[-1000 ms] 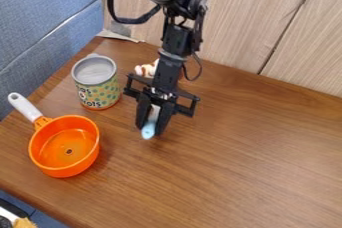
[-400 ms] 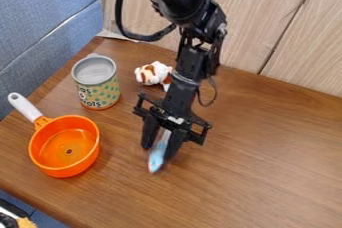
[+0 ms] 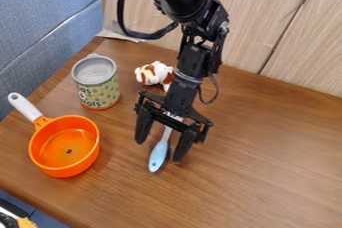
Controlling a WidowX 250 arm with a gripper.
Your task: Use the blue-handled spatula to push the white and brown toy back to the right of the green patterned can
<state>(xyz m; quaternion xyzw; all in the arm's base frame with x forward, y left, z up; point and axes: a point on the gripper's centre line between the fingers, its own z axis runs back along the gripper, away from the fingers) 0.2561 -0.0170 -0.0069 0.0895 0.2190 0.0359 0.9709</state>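
On the table [image 3: 267, 172], near the pan [image 3: 65, 170] | my gripper [image 3: 160, 148] wide open, gripping nothing | utensil [image 3: 158, 156] between my fingers | likely release: best I rise straight, brushing nothing

End effector [image 3: 159, 149] w/ jaws apart

wooden table [image 3: 267, 152] | orange pan [image 3: 57, 144] | can [image 3: 100, 91] | blue utensil [image 3: 159, 155] | toy [image 3: 151, 74], probably plush
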